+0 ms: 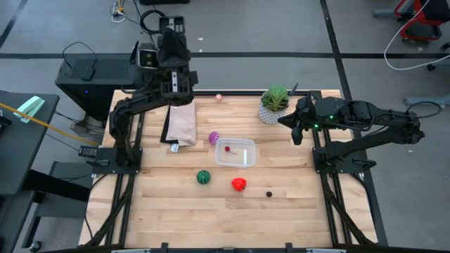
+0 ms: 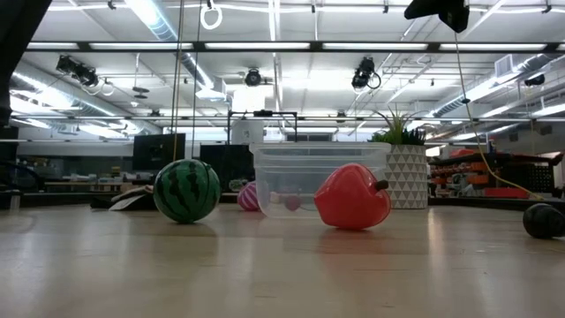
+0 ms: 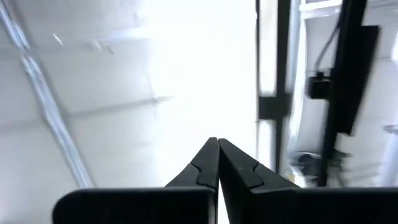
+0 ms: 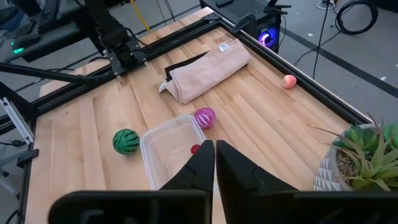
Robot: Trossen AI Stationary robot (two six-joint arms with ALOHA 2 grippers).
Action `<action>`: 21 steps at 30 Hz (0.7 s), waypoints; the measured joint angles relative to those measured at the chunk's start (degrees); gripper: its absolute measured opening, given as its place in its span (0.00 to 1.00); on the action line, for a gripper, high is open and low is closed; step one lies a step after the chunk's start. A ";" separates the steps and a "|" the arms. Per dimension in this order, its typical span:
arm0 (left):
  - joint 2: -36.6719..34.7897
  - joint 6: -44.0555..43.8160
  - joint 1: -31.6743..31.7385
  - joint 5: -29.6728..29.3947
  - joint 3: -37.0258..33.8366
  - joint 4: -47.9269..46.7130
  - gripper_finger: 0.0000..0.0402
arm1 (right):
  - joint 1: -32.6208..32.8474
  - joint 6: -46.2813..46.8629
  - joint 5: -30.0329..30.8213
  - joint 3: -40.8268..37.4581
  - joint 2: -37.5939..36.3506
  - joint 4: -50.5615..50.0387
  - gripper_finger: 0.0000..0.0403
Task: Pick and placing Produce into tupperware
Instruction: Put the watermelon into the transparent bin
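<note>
The left tool (image 3: pixel 217 163) has its fingers pressed together on nothing, raised over the far left of the tabletop (image 1: pixel 169 218) and pointing up toward the ceiling. The right tool (image 4: pixel 214 163) is likewise pinched tight and empty, hanging at the right edge near the potted plant (image 1: pixel 274 103). The tupperware (image 1: pixel 235 152) sits about mid-tabletop, a shallow clear tub with rounded corners, and a tiny red bit (image 1: pixel 228 148) lies inside it. Just beside its far-left corner rests the purple-pink ball (image 1: pixel 214 138). On the near side, apart from the tub, are the green striped ball (image 1: pixel 203 176), the red lumpy piece (image 1: pixel 239 184) and, further right, a small dark bit (image 1: pixel 268 194). A small pink ball (image 1: pixel 219 98) lies at the far edge. A tan cloth (image 1: pixel 181 124) lies flat to the left of the tub.
</note>
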 joint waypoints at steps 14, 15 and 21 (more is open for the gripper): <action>-3.98 0.82 1.41 -10.78 -25.47 11.89 0.02 | 0.00 1.24 -0.02 0.00 0.00 -0.40 0.06; -4.93 0.90 1.39 -12.06 -28.45 11.90 0.01 | 0.00 1.24 -0.02 0.00 -0.01 -0.52 0.06; -12.58 2.74 -0.49 -24.12 -49.31 11.80 0.04 | 0.00 1.21 -0.02 -0.02 -0.02 -1.14 0.06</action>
